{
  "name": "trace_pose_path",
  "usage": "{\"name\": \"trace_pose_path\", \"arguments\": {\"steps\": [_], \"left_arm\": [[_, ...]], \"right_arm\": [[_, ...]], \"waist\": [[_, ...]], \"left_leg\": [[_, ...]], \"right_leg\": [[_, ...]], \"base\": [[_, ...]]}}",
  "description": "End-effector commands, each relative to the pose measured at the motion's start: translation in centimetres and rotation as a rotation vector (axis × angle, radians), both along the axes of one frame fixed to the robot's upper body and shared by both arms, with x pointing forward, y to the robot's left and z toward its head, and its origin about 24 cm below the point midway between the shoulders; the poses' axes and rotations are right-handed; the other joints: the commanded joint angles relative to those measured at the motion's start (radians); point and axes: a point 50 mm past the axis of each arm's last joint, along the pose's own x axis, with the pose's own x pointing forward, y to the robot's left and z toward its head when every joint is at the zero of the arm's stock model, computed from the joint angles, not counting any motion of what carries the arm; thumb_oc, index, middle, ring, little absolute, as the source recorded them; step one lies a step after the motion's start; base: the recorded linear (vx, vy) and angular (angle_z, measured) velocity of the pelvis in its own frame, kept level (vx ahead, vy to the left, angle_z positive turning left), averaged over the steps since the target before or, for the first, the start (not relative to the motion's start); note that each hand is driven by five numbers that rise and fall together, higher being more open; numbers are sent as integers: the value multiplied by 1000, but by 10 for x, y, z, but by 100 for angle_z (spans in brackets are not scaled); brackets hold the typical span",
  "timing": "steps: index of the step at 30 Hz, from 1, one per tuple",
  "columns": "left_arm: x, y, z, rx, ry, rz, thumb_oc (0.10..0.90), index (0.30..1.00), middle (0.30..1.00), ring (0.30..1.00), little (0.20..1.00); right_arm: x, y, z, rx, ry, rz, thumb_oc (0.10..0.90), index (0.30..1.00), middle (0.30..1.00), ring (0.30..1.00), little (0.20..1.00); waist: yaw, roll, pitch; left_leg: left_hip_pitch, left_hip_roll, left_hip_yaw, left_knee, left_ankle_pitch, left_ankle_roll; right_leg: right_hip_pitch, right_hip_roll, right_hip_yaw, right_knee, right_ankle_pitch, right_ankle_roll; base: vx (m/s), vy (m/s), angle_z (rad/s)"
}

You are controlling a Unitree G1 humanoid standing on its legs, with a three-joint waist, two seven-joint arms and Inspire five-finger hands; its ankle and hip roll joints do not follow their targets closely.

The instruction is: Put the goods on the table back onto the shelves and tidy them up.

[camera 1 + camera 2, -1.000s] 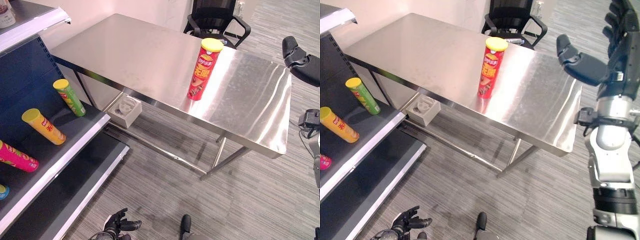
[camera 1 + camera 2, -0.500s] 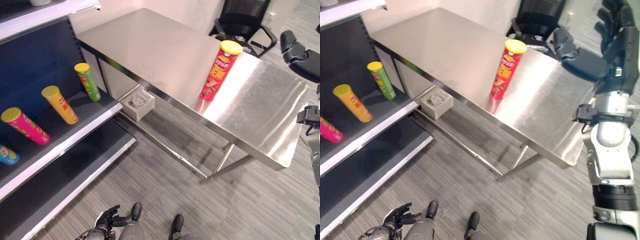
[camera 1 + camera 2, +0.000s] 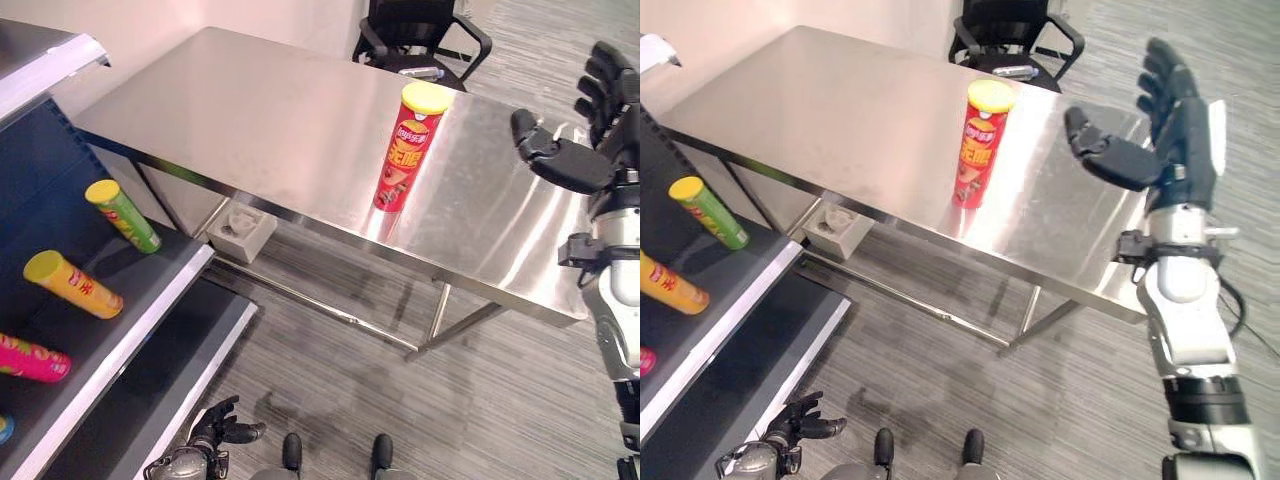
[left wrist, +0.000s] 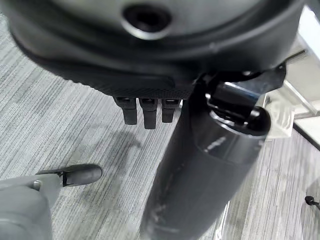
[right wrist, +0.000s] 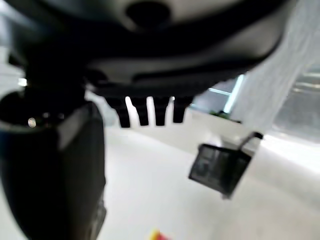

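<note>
A red crisp tube with a yellow lid (image 3: 405, 147) stands upright near the front edge of the steel table (image 3: 250, 110). My right hand (image 3: 1160, 140) is raised open to the right of the tube, above the table's right end, thumb pointing toward the tube and holding nothing. My left hand (image 3: 215, 430) hangs low near the floor, fingers relaxed and empty. On the shelf (image 3: 150, 300) at the left stand a green tube (image 3: 122, 214), a yellow tube (image 3: 72, 284) and a pink tube (image 3: 30, 359).
A black office chair (image 3: 420, 30) stands behind the table. A small grey box (image 3: 242, 230) sits on the floor under the table's front. A lower dark shelf board (image 3: 170, 380) juts out toward the carpet.
The camera has swung, shifting the whole picture. My right hand has come lower and further into view, closer to the red tube. The tube and the shelf goods have not moved.
</note>
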Motion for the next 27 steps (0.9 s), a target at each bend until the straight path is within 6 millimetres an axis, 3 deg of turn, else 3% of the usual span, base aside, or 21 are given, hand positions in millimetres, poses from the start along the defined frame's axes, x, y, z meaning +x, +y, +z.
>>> {"name": "trace_pose_path", "arguments": {"steps": [1,2,5,10,14,19,27], "left_arm": [[21,17,17,61,-102,-23,800,900,900,900,900],[22,18,18,68,-99,-20,800,900,900,900,900],[15,18,13,56,-78,5,800,900,900,900,900],[10,9,8,37,-52,-12,800,900,900,900,900],[0,4,2,23,-17,-28,800,900,900,900,900],[-2,7,1,37,-12,-33,800,900,900,900,900],[-12,13,-3,48,20,4,800,900,900,900,900]], "right_arm": [[-13,1,81,-59,-331,-1,800,900,900,900,900],[-14,-1,80,-56,-326,-6,800,900,900,900,900],[-17,-2,81,-48,-340,1,800,900,900,900,900],[-23,-3,84,-11,-378,30,800,900,900,900,900],[-4,-6,73,-69,-227,28,800,900,900,900,900],[20,-4,74,-128,-118,20,800,900,900,900,900],[27,-5,80,-131,-112,-1,800,900,900,900,900]], "waist": [[32,-19,-10],[29,-26,-12],[36,-46,-33],[41,-47,-66],[62,-53,-76],[83,-62,-69],[112,-67,-66]], "left_leg": [[37,21,-37,2,-129,-49],[35,20,-49,2,-126,-53],[45,31,-45,2,-126,-62],[43,52,-73,2,-123,-77],[59,71,-86,2,-125,-91],[55,77,-91,2,-120,-96],[43,74,-115,2,-112,-101]], "right_leg": [[-59,-37,4,6,-56,85],[-41,-31,32,-11,-61,90],[3,-32,17,-64,-48,92],[49,-20,-26,-65,-87,84],[90,-7,-63,-65,-118,75],[99,-4,-78,-65,-121,74],[111,-6,-102,-65,-125,73]], "base": [[75,-66,0],[56,-45,4],[132,-85,17],[84,-93,22],[44,-84,19],[1,-7,2],[2,-2,8]]}}
